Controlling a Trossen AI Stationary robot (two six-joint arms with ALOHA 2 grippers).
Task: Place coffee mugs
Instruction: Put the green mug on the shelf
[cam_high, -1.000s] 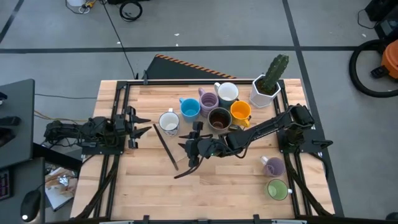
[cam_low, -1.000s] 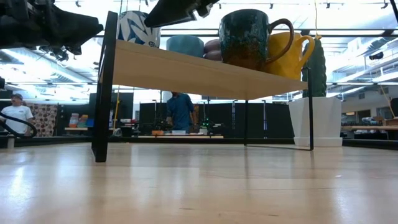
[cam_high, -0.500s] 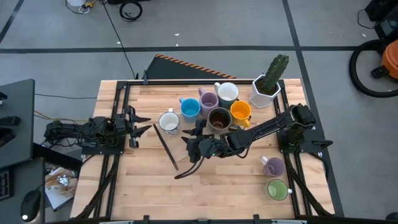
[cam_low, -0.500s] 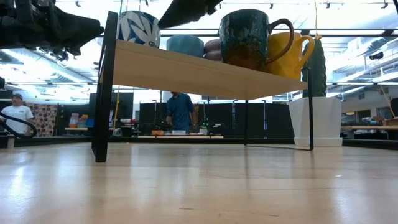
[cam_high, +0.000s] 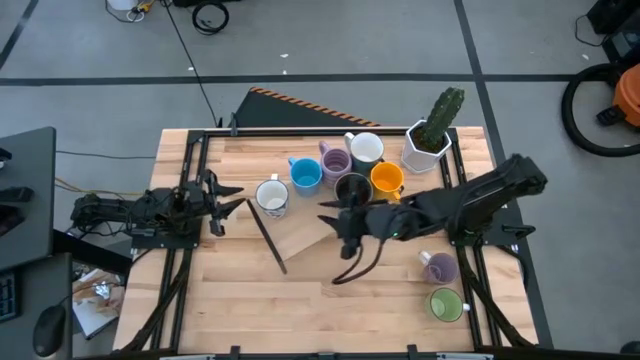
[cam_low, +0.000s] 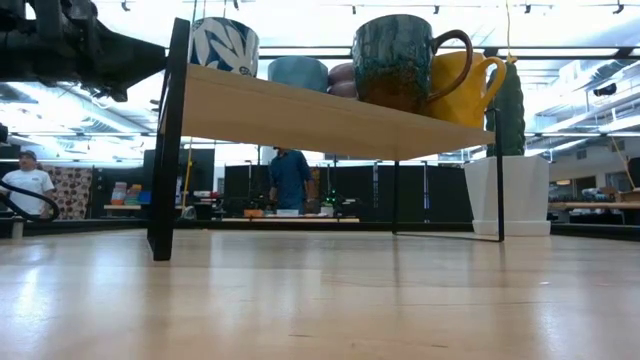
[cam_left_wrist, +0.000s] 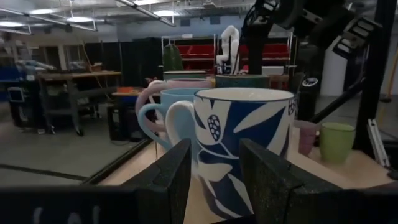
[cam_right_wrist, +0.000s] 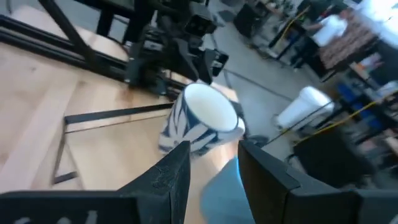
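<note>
A raised wooden shelf (cam_low: 330, 120) stands on the table and bears several coffee mugs. They are a white mug with blue leaves (cam_high: 271, 195), a blue one (cam_high: 305, 173), a lavender one (cam_high: 335, 160), a white one (cam_high: 365, 148), a dark brown one (cam_high: 352, 188) and an orange one (cam_high: 386, 179). A second lavender mug (cam_high: 440, 266) and a green mug (cam_high: 447, 303) stand on the table at the right. My right gripper (cam_high: 345, 225) hangs open above the shelf's near side, holding nothing. My left gripper (cam_high: 215, 200) waits open at the table's left, level with the leaf mug (cam_left_wrist: 239, 143).
A white faceted pot with a cactus (cam_high: 430, 140) stands at the table's far right corner, beside the shelf. Black frame rails (cam_high: 190, 250) run along the table's left and right sides. Bare wood lies in front of the shelf (cam_high: 330, 310).
My right gripper has risen and drawn back toward the table's right edge, away from the leaf mug, and has left the low view. The mugs on the shelf have stayed where they were.
</note>
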